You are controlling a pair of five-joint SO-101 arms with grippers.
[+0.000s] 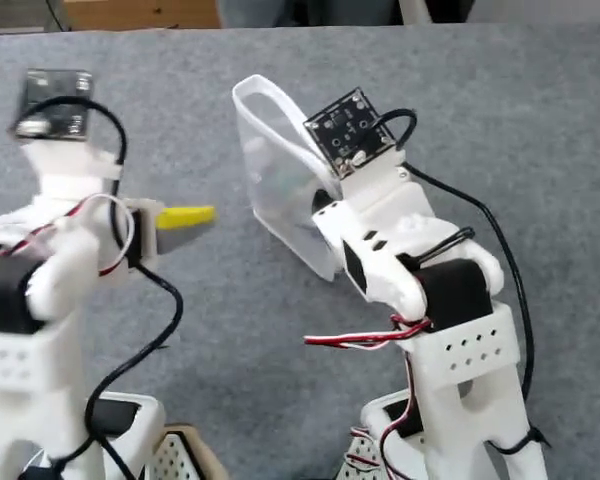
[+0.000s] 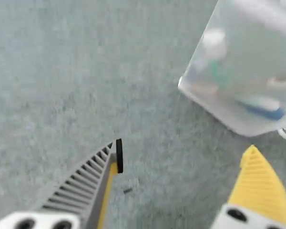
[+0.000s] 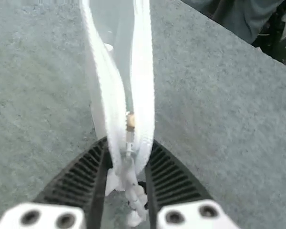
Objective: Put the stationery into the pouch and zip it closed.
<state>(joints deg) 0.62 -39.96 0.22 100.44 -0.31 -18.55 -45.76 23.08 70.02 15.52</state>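
Fingers (image 3: 83,179) on the right arm (image 1: 410,260) are clenched on the zipper (image 3: 128,121) end of the clear pouch (image 1: 280,185), which sits on the grey counter (image 1: 540,110) with its mouth still gaping beyond the slider. Stationery (image 2: 262,107) shows through the pouch wall. The left fingers (image 2: 257,181) are spread, grasping nothing, over the counter just beside the pouch's lower corner.

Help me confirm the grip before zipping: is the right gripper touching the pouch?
Touching. The right wrist view shows the right gripper with its fingers pressed against both sides of the pouch at its white zipper edge, with no gap.
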